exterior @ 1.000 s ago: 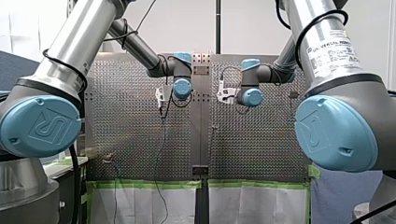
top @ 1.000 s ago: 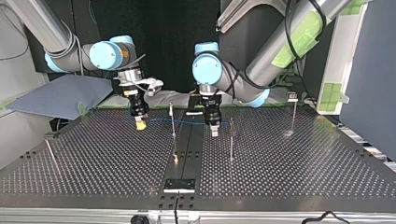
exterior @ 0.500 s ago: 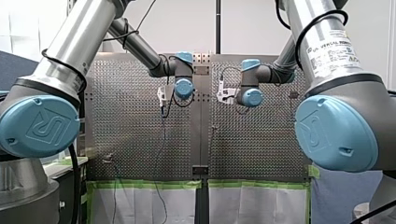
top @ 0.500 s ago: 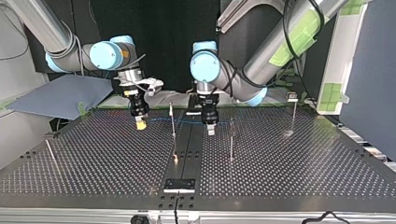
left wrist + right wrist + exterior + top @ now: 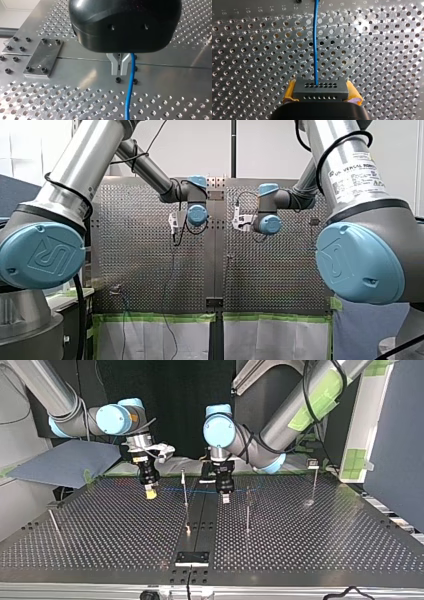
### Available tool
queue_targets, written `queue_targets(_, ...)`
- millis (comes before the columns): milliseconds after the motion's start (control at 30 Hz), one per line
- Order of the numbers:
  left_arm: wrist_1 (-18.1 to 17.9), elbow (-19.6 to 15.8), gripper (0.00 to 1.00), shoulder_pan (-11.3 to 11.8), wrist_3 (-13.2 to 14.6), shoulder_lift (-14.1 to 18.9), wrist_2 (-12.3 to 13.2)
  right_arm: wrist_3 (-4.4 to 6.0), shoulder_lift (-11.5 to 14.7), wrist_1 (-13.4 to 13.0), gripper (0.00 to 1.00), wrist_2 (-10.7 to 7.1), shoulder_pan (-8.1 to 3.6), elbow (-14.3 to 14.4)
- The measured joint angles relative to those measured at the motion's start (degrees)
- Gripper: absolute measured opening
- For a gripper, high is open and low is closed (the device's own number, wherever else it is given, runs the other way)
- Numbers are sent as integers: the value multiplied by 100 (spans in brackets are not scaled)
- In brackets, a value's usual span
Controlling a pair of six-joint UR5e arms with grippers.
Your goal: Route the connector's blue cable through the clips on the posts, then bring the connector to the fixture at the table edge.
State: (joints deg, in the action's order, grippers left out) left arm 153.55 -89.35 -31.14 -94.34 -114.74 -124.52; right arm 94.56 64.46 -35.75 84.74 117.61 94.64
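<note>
Connector [image 5: 320, 86] was clamped in jaws of right gripper [image 5: 321, 92], blue cable [image 5: 128, 95] strung across past a post [image 5: 184, 489] toward left gripper [image 5: 120, 67], whose jaws were closed with cable just beside them, grip unconfirmed.

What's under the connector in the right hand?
Perforated table, with the blue cable running over it. The spot directly beneath is hidden by the connector and right hand.

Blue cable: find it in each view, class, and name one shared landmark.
Front view: blue cable trails from my left gripper.
Top view: stretched from my right gripper to my left.
Left wrist view: beside the fingers.
Right wrist view: runs ahead from the connector.
Shared landmark: perforated table.
</note>
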Motion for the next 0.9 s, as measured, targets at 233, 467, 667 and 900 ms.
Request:
queue_targets(233,92,-64,0,-57,11,1,-4,-10,0,45,0,63,-1,4)
queue_targets(467,-135,-336,0,-108,18,-4,63,-29,-4,177,0,110,2,58)
queue_targets(667,-438,-626,0,-132,86,-7,99,-31,-7,260,0,114,15,134)
queue_targets(900,-576,-717,0,-196,116,-25,100,-37,-12,229,0,118,20,236)
